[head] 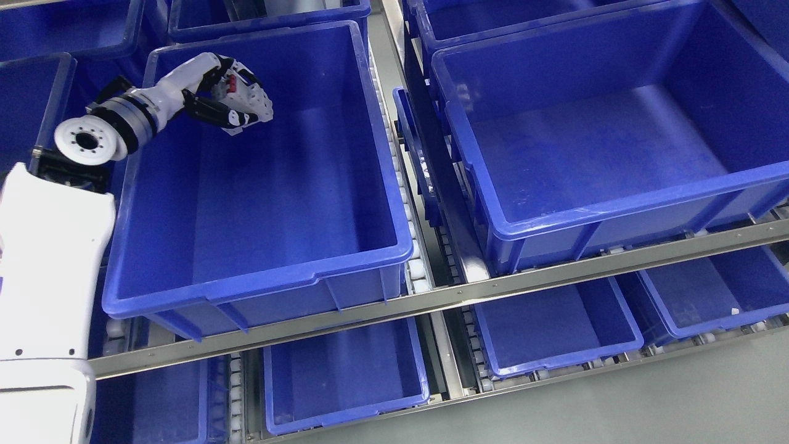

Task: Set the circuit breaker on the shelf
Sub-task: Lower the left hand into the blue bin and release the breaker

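Circuit breaker (231, 83), a small white piece with a red part showing, sits pinched inside the left hand (231, 92), whose white and black fingers (222, 112) curl closed around it though much of it can be seen. That hand hangs over the far left corner of the large blue bin (259, 277) on the left of the upper shelf level, above the bin's floor rather than resting on it. The left arm (49, 259) rises from the lower left edge, its white forearm running up to a round wrist joint (86, 140) just outside the bin's left wall. A second large blue bin (616, 203) stands on the same level to the right, separated from the first by a roller track (410, 246). A metal rail (468, 293) runs along the front edge of this level, and below it four smaller blue bins (345, 407) sit on the lower level. More blue bins (37, 37) line the far left corner and top edge. The right arm does not show.
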You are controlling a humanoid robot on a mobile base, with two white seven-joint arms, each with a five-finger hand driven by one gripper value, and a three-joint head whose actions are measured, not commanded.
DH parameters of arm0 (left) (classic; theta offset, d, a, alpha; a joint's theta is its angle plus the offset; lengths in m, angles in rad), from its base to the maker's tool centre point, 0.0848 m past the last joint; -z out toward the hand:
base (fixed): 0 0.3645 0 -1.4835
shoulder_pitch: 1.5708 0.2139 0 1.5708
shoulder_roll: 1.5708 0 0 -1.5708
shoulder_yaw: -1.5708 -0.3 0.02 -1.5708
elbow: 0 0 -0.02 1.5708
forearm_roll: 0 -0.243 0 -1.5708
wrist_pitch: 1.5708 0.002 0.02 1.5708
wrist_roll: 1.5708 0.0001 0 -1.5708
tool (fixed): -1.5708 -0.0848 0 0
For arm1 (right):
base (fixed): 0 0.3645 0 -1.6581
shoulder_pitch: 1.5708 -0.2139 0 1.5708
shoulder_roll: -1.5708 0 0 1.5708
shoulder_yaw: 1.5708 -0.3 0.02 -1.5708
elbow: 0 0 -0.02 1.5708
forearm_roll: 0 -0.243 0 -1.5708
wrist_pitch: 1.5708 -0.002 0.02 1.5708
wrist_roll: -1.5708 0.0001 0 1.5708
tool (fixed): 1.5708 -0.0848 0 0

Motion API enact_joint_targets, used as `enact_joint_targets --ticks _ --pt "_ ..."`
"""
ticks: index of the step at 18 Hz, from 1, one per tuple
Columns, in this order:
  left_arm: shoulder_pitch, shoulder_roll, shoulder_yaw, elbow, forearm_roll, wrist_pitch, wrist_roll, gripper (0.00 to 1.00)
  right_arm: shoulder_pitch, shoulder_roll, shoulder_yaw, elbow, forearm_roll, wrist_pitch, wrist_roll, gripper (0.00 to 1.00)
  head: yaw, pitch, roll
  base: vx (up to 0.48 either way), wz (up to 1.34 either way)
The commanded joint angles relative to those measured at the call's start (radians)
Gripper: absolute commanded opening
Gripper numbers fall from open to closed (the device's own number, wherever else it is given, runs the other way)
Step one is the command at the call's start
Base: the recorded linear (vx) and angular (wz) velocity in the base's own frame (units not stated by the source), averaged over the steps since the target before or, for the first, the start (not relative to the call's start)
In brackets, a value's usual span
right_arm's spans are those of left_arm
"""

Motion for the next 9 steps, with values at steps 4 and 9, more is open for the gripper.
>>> enact_joint_targets --ticks 4,9 --pt "-0.010 -0.105 -0.057 0.148 -0.012 -0.002 0.042 0.21 0.017 -0.017 0.000 0.000 0.000 -0.027 0.000 1.00 0.0000 0.000 0.000 0.000 0.00" --pt "-0.013 -0.096 -0.058 0.151 -0.012 -0.002 0.057 0.35 0.017 -0.017 0.000 0.000 -0.001 -0.027 0.000 1.00 0.0000 0.000 0.000 -0.001 0.01"
